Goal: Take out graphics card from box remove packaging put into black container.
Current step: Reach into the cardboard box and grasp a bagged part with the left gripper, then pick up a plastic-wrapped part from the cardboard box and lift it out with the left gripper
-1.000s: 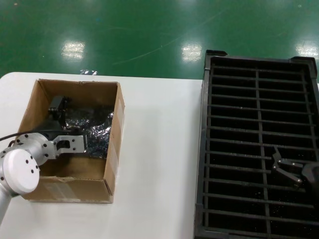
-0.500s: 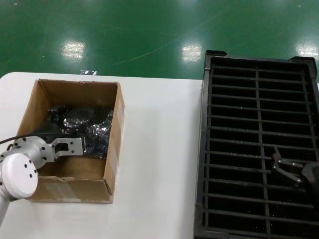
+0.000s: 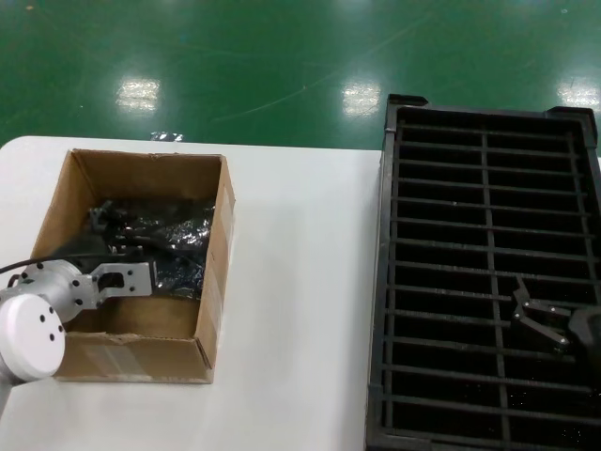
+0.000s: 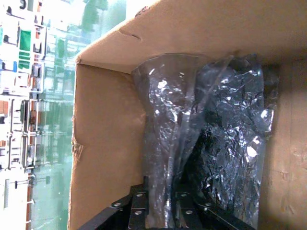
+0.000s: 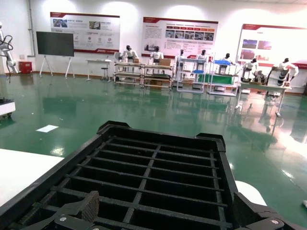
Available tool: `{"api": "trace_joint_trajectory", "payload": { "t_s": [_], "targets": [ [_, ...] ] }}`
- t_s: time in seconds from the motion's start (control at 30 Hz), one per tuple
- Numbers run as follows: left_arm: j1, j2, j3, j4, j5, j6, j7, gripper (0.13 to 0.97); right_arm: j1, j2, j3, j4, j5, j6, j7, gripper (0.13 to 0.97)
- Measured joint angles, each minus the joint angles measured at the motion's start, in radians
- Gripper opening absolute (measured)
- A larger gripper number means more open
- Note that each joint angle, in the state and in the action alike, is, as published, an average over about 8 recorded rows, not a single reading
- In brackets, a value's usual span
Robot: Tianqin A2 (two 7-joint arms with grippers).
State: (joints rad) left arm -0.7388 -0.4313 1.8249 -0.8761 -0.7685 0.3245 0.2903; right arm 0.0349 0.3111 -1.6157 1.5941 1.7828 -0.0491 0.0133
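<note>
Cardboard frames the action: the brown corrugated cardboard box stands on the white tabletop, well apart from the large black plastic slotted container on the robot's right. The left gripper reaches down inside the box, its fingers closing on a fold of the crinkled, translucent grey-blue antistatic plastic packaging, which lies against the box's inner walls. The graphics card itself cannot be made out through the shiny bag. The right gripper hangs above the near slots of the black container, its fingers spread apart and holding nothing. Green glossy floor lies beyond the tabletop.
</note>
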Motion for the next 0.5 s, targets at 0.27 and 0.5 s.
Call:
{"api": "trace_joint_trajectory", "payload": {
  "t_s": [0.27, 0.5],
  "targets": [
    [0.039, -0.011, -0.04, -0.069, 0.044, 0.032, -0.032, 0.184, 0.0, 0.0, 0.0, 0.0, 0.0, 0.0, 0.0, 0.966],
    [0.079, -0.02, -0.09, -0.155, 0.092, 0.054, -0.057, 0.151, 0.0, 0.0, 0.0, 0.0, 0.0, 0.0, 0.0, 0.966]
  ]
}}
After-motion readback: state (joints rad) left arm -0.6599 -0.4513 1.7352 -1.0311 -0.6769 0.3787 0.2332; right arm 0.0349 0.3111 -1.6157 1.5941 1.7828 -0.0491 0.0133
